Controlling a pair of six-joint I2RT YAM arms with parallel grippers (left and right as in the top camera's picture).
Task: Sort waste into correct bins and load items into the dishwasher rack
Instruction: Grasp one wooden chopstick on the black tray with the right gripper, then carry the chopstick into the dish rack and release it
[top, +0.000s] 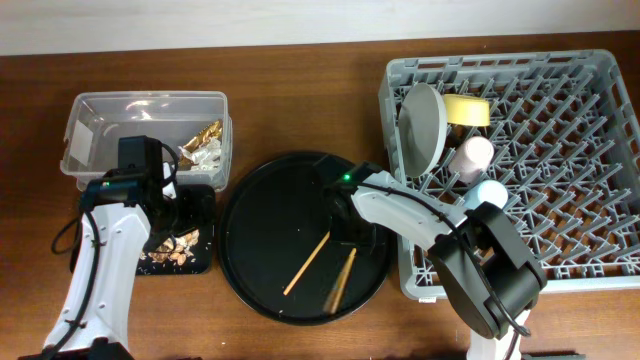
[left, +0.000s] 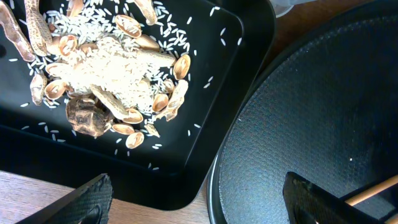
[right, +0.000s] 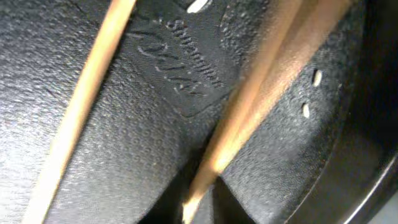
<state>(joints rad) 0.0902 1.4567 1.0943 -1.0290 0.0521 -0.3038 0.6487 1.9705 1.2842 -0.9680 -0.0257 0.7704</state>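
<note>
Two wooden chopsticks lie on the large round black tray (top: 260, 215). My right gripper (top: 352, 238) is shut on the right chopstick (top: 342, 278), which looks blurred; in the right wrist view its end sits between my fingers (right: 199, 208). The other chopstick (top: 308, 265) lies to its left on the tray (right: 87, 93). My left gripper (top: 185, 207) is open and empty over the shallow black tray (left: 242, 37), which holds food scraps (left: 118, 68). The clear tub (top: 90, 110) holds the gold foil wrapper (top: 205, 138). The dishwasher rack (top: 590, 255) holds the plate (top: 422, 125), yellow bowl (top: 468, 110), pink cup (top: 472, 155) and blue cup (top: 490, 193).
The round tray's rim (left: 217, 180) nearly touches the black tray's corner, with a strip of wooden table (left: 37, 193) in front. The rack stands right against the round tray. Rice grains lie scattered in the black tray.
</note>
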